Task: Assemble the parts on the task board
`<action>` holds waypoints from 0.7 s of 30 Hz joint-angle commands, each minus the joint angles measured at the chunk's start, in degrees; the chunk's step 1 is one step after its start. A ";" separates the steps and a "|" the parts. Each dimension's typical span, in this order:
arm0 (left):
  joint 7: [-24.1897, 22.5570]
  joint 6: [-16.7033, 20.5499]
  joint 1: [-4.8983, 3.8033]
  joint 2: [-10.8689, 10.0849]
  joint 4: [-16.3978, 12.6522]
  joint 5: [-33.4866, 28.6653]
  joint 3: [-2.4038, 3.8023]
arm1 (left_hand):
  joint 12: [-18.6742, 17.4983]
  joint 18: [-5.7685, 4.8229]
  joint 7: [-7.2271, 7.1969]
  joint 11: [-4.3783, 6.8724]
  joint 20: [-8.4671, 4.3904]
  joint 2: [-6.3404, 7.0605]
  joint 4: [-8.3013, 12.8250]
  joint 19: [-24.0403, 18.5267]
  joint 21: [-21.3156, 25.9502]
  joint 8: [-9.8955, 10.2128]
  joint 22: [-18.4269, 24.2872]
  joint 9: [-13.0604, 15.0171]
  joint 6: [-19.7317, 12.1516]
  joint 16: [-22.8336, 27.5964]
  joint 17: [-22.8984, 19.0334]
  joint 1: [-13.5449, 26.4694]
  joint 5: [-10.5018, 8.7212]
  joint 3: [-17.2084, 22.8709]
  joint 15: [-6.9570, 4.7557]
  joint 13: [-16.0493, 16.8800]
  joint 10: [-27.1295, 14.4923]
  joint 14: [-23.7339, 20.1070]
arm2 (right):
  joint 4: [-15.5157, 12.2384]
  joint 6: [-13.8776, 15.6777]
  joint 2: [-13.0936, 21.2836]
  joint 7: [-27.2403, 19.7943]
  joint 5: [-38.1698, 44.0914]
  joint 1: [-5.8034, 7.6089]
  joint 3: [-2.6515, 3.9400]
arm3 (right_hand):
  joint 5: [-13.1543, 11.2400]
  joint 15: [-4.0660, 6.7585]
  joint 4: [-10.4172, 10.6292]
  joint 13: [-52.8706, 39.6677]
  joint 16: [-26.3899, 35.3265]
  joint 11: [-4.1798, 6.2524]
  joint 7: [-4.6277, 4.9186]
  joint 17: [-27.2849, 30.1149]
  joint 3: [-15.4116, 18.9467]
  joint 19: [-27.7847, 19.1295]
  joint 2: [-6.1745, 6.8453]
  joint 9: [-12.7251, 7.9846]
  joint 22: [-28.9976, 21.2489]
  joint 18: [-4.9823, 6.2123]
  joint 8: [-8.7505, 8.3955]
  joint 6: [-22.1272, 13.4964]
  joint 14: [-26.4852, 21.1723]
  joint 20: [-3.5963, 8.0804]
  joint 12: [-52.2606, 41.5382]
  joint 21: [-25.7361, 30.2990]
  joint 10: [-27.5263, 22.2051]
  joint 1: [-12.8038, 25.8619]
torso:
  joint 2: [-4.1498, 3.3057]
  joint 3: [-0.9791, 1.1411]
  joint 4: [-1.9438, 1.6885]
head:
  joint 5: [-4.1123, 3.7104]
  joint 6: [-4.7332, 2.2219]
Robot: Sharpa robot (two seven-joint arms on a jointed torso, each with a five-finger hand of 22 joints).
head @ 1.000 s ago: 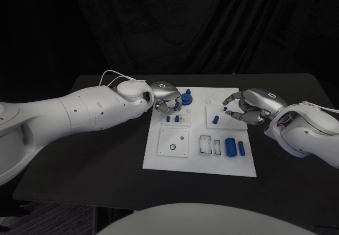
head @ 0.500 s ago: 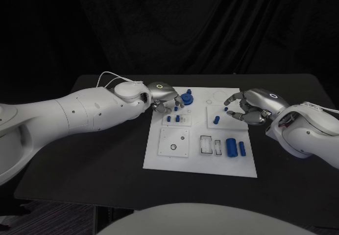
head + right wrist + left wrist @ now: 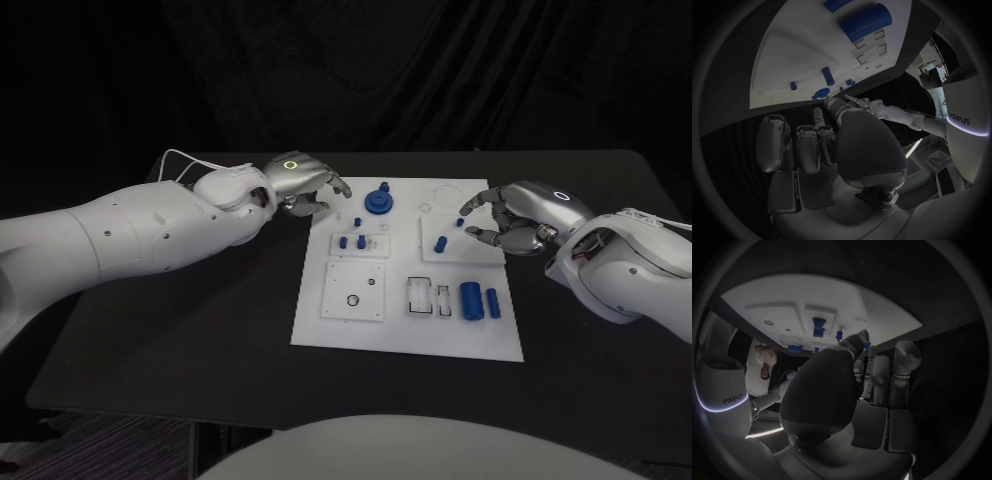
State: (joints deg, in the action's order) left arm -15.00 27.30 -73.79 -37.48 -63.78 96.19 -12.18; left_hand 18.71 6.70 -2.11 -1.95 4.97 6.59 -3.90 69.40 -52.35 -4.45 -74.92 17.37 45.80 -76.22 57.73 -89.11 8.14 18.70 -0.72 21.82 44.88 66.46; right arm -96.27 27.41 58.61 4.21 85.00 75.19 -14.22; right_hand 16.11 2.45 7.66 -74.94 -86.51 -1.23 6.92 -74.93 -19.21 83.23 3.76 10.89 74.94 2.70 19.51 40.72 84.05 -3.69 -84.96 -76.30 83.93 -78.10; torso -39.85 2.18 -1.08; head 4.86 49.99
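Note:
The white task board (image 3: 361, 325) lies mid-table. A blue knobbed part (image 3: 379, 201) stands at its far edge. My left hand (image 3: 303, 183) hovers beside the board's far left corner, clear of that part, fingers loosely apart and holding nothing; the left wrist view shows this left hand (image 3: 848, 385) stretched toward the board (image 3: 773, 300). My right hand (image 3: 512, 215) hangs over the board's right edge, fingers curved with nothing between them, close to a small blue peg (image 3: 460, 225). Two blue cylinders (image 3: 472, 300) lie near the board's right front. In the right wrist view the right hand (image 3: 836, 145) points at the board (image 3: 798, 45).
Two short blue pegs (image 3: 351, 242) stand in a raised block left of centre. A square plate with a hole (image 3: 355, 299) and white slots (image 3: 420, 297) sit on the board's near half. Black tabletop (image 3: 188, 330) surrounds the board.
My left hand has let go of the blue knobbed part and drawn back left, to the board's far left corner; the part stays standing. The right hand has hardly moved.

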 commanded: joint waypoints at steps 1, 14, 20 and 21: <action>-0.64 9.24 0.08 -2.77 -2.03 0.05 0.03 | 2.31 1.76 0.43 0.10 0.33 0.01 -0.90 -8.89 11.08 -0.41 -3.23 -0.16 0.95 9.95 -13.96 -0.51 0.63 0.20 0.22 0.67 -1.09 -14.81 | -0.58 1.05 0.62 1.06 0.12 0.23 0.04 | 0.16 0.00 -0.16 -6.81 0.41 0.01 0.11 -10.06 -0.34 -0.28 -0.12 -0.06 10.61 0.66 -0.22 0.34 4.23 -0.19 0.63 0.55 -0.37 -0.13 | 0.01 -0.02 0.01 | -0.19 0.01; -22.54 -3.75 0.46 -13.92 -12.53 -49.09 -0.02 | -5.29 -0.93 7.55 -2.37 0.65 -2.50 -12.27 -50.18 48.90 0.52 14.63 -3.24 1.41 65.52 -45.39 5.77 10.88 -2.57 4.77 -10.15 -20.59 -50.96 | 2.73 -4.10 -1.28 4.49 1.70 7.43 0.04 | 0.11 -1.91 0.36 26.78 2.48 -2.21 1.31 -7.43 -3.17 -2.86 2.62 0.18 9.22 1.61 1.78 3.42 2.74 -1.73 33.29 5.58 -39.27 -0.94 | 0.13 -0.22 -0.04 | -3.01 0.01; -30.00 -11.60 1.62 -14.81 -14.50 -69.60 -0.03 | -12.78 -0.19 5.25 0.90 0.96 -6.13 -12.74 -58.95 49.53 1.41 36.13 -9.85 -13.83 75.30 -55.52 10.03 16.23 -13.00 4.16 -18.11 -34.72 -63.20 | 5.20 -9.16 -2.85 4.77 6.27 8.94 0.04 | 0.12 -3.45 -0.33 34.72 4.18 -3.97 0.74 -5.24 -4.16 -4.81 4.07 0.97 8.53 2.12 2.36 2.24 1.10 -3.00 43.43 8.56 -46.26 -2.00 | 0.13 -0.82 -0.31 | -4.26 0.01; -30.70 -12.37 1.90 -15.01 -15.04 -71.28 -0.03 | -12.93 -0.13 4.89 1.26 1.13 -6.88 -12.84 -60.09 49.64 1.47 40.26 -10.62 -15.18 75.54 -56.07 9.53 16.38 -14.32 4.28 -18.61 -35.43 -63.85 | 5.52 -10.05 -3.11 4.79 6.98 8.97 0.04 | 0.11 -4.39 -0.51 37.66 4.91 -4.98 0.69 -4.30 -4.73 -5.62 4.55 0.50 8.21 2.32 1.02 0.67 0.40 -3.55 47.07 9.83 -47.93 -2.31 | 0.17 -0.93 -0.35 | -4.40 0.01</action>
State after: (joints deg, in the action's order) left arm -34.75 22.05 -72.18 -52.40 -78.22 42.81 -12.23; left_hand 5.97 6.56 2.92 -0.95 6.01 0.28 -16.71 9.80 -2.97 -3.15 -36.64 7.29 31.69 -0.95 2.00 -79.41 24.26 5.21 3.51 3.53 9.95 3.00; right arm -91.02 22.28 55.68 7.17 87.77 84.07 -14.18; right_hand 16.11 -1.61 7.06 -37.94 -81.79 -5.98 7.63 -74.92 -23.77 77.87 8.10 11.57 74.92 4.52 20.85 42.02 84.00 -7.21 -38.76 -66.72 36.60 -80.61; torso -39.74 1.60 -1.27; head 0.84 49.99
